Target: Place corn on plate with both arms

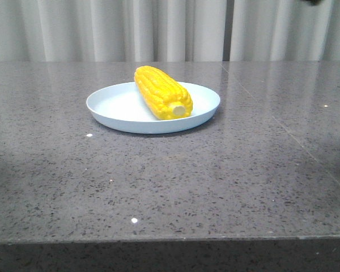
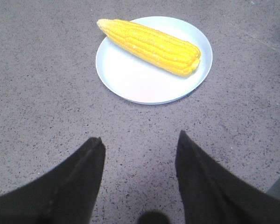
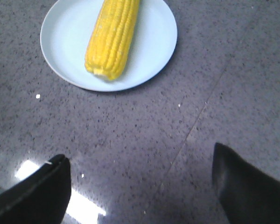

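Note:
A bright yellow ear of corn (image 1: 161, 92) lies across the pale blue-white plate (image 1: 114, 105) in the middle of the table, its pale stub end pointing toward the front. The left wrist view has the corn (image 2: 151, 45) on the plate (image 2: 130, 79), well beyond my left gripper (image 2: 141, 143), which is open over bare table. In the right wrist view the corn (image 3: 113, 36) and plate (image 3: 154, 42) also lie apart from my right gripper (image 3: 139, 157), open wide and holding nothing. Only a blurred dark tip of an arm shows at the top right edge of the front view.
The table is a dark grey speckled stone top (image 1: 215, 181) with a seam (image 1: 283, 130) running on its right side. Pale curtains (image 1: 158, 28) hang behind the far edge. The front edge of the table runs along the bottom of the front view.

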Controlling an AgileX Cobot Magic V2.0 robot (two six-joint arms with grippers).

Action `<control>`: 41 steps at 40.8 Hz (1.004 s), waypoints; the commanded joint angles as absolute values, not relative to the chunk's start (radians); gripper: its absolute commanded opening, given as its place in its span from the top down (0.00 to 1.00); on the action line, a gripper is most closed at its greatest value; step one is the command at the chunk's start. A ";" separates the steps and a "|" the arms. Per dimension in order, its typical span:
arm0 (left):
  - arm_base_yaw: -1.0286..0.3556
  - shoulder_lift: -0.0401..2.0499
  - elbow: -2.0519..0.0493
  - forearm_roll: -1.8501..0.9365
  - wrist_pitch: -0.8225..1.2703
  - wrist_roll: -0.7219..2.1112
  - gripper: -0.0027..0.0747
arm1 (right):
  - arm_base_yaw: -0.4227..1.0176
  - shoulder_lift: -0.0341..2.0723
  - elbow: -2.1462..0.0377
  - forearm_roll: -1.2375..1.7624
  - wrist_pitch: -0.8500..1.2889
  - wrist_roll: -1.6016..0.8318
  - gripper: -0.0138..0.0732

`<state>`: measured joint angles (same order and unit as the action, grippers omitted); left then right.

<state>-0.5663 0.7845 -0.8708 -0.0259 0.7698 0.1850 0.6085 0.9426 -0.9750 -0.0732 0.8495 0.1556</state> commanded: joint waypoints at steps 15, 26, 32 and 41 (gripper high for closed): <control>-0.572 0.777 -0.898 -0.031 0.689 0.183 0.51 | 0.610 0.594 -0.890 -0.106 0.914 0.135 0.11; -0.572 0.777 -0.898 -0.028 0.689 0.183 0.84 | 0.610 0.590 -0.890 -0.106 0.931 0.135 0.40; -0.572 0.777 -0.898 -0.009 0.689 0.183 0.99 | 0.610 0.590 -0.890 -0.106 0.931 0.135 0.75; -0.572 0.777 -0.898 -0.009 0.689 0.183 0.99 | 0.610 0.590 -0.890 -0.108 0.928 0.135 0.92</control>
<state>-0.5663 0.7845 -0.8708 -0.0067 0.7633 0.1850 0.6085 0.5897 -0.8686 -0.0865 0.9860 0.1472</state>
